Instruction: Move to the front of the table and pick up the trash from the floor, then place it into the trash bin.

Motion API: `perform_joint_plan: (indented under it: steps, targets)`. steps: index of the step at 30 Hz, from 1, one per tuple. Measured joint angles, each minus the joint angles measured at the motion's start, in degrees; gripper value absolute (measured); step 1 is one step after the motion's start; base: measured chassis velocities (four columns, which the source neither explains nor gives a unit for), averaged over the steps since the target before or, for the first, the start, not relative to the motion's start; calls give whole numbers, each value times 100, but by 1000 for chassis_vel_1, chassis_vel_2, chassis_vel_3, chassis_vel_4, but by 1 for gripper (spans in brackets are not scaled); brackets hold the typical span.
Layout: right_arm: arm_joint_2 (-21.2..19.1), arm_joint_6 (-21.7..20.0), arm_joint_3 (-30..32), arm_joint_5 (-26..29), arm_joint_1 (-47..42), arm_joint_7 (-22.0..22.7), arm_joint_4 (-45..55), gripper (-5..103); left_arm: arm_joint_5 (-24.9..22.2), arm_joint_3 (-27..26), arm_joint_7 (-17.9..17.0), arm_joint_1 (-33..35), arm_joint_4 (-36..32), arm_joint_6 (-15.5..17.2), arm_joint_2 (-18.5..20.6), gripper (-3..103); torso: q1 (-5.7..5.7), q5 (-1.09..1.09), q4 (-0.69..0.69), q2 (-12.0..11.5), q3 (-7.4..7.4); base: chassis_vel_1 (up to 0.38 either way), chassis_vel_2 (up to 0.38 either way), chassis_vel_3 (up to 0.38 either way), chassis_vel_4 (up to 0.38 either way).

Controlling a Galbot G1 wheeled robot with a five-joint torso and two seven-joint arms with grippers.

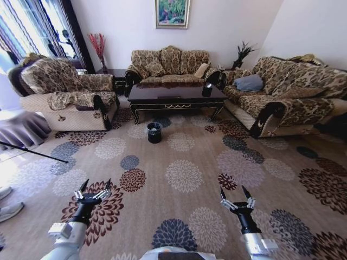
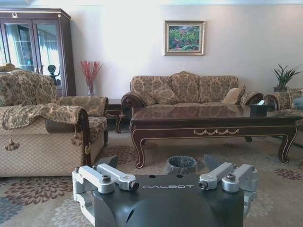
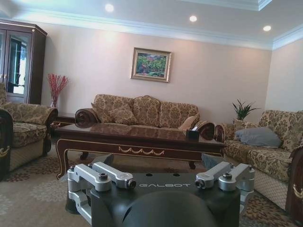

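- Head view. The left gripper (image 1: 94, 187) and the right gripper (image 1: 235, 194) hang low over the patterned carpet (image 1: 184, 173), fingers spread and holding nothing. The table (image 1: 174, 95) stands well ahead of both, between the sofas. The trash bin (image 1: 154, 132) sits on the carpet just in front of the table's left end, ahead of the left gripper and across to the left of the right one. No trash pieces can be made out on the floor from this far back.

- Left wrist view. The trash bin (image 2: 182, 164) appears straight ahead of the gripper body, its liner-wrapped rim showing, with the table (image 2: 213, 124) directly behind it.

- Right wrist view. The table (image 3: 137, 139) lies ahead, with a black tissue box (image 3: 192, 134) on its top.

- Handling, as a judgement. Litter of this kind would be very light, soft and easily crushed; crumpled paper tolerates a firm pinch across its bulk, whereas thin plastic film may slip or cling, so a low pinch close against the carpet seems advisable.
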Motion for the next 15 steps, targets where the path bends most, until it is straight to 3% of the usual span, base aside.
perform_joint_plan:
  steps: [15]
  targets:
    - [0,0,0,0,0,0,0,100,0,0,0,0,0,0,0,100,185,0,0,419,234,0,0,0,0]
